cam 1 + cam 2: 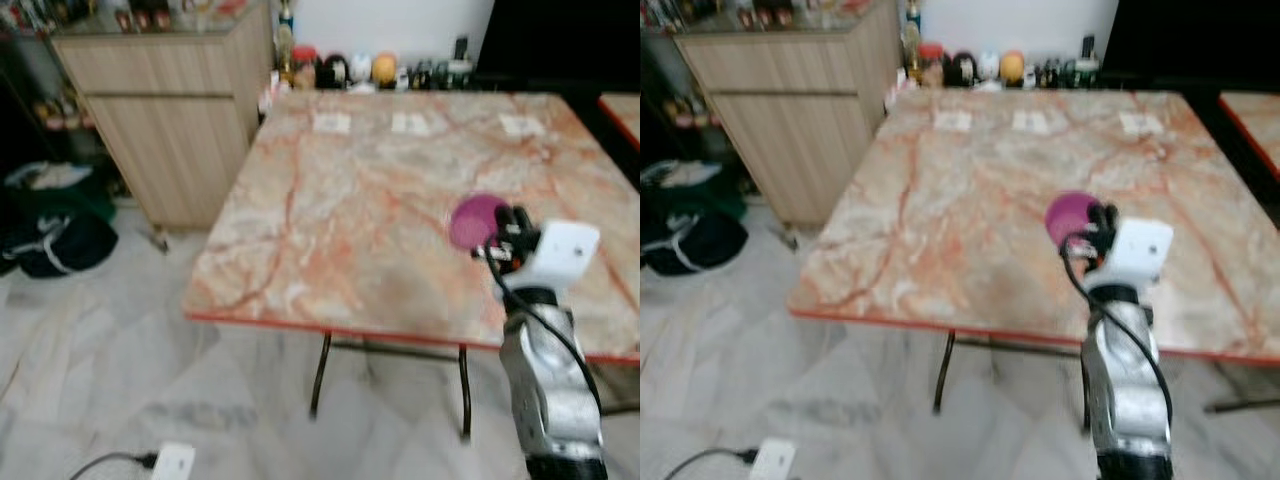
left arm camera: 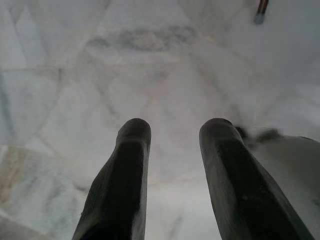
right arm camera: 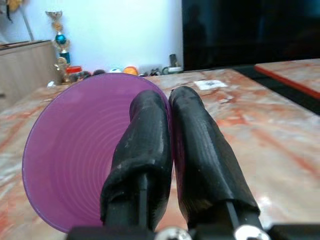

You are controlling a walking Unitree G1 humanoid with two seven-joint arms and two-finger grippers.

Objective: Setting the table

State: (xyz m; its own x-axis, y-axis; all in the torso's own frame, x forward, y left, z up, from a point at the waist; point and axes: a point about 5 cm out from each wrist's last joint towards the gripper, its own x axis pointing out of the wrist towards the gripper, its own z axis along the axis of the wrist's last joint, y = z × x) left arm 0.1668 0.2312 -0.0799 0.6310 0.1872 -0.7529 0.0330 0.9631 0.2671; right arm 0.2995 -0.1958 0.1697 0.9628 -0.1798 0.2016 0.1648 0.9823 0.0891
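Holding item: purple bowl (image 3: 75, 155), rim pinched between the closed fingers (image 3: 145, 145) of the right gripper (image 1: 497, 240), carried tilted on edge above the marble table (image 1: 350, 200), toward its near right edge. Left gripper (image 2: 175, 175): fingers parted, nothing between them, pointing at the pale tiled floor (image 2: 150, 75). Wooden cabinet (image 1: 170, 110) beside the table's far left corner.

The right arm (image 1: 548, 385) reaches up and forward at the right, its gripper (image 3: 169, 107) pinched on the rim of a purple bowl (image 3: 75, 150), one finger inside, one outside. The left gripper (image 2: 175, 132) hangs low, fingers parted.
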